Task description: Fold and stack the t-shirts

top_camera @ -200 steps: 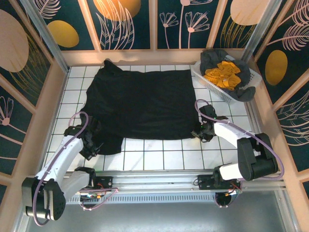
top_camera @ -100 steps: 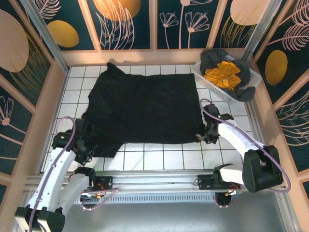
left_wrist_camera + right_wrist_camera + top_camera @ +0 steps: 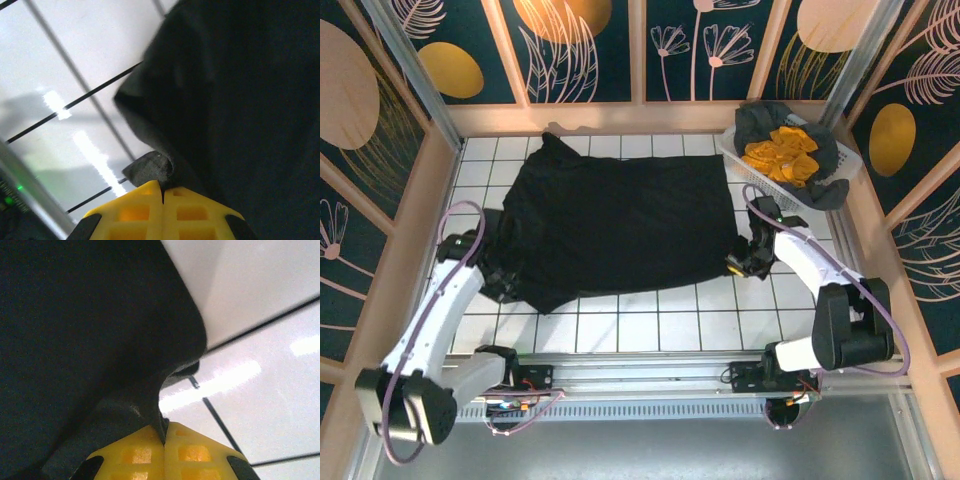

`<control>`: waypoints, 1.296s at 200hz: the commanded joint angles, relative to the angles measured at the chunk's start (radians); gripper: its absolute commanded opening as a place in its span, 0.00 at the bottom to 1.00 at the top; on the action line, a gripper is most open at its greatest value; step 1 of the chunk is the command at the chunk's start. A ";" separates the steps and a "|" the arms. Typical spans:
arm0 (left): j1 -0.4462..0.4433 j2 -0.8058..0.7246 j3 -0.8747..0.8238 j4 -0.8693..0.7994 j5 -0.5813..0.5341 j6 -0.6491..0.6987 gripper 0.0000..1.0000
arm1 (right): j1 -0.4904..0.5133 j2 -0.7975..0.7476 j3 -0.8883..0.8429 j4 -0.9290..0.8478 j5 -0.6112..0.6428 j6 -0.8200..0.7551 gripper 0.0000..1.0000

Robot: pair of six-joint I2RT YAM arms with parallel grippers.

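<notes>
here, the left gripper [image 3: 161, 187] is clenched on a pinch of the black t-shirt [image 3: 620, 225] at its near-left corner, where the cloth bunches into a dark fold; the right gripper [image 3: 164, 432] is likewise clamped shut on the same shirt's edge at the near-right corner; between the two, the shirt lies spread across the white tiled tabletop [image 3: 650, 320], mostly flat, its near hem running at a slant and its left side rumpled; no crease or doubled-over panel can be seen in it, so it reads as laid out but not yet folded; no folded pile is visible on the tiles; by that judgement the task is near its start, with this first shirt to fold and the others to follow; at the far right corner sits a white lattice basket [image 3: 756, 183], right beside the black shirt; inside it a mustard-yellow t-shirt [image 3: 780, 155] lies crumpled on top of a dark grey t-shirt [image 3: 828, 192], and the grey cloth spills over the rim; both wait unfolded, so most of the work remains.
</notes>
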 commanded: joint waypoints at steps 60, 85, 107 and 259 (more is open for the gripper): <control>-0.001 0.327 0.297 0.233 -0.158 0.270 0.00 | -0.012 0.192 0.226 0.084 0.002 0.116 0.00; 0.000 0.405 0.348 0.277 -0.183 0.303 0.00 | -0.014 0.252 0.290 0.090 0.013 0.132 0.00; 0.009 0.455 0.379 0.304 -0.196 0.319 0.00 | -0.021 0.300 0.343 0.077 0.040 0.140 0.00; 0.065 0.656 0.447 0.413 -0.278 0.462 0.16 | -0.056 0.495 0.487 0.078 0.062 0.166 0.00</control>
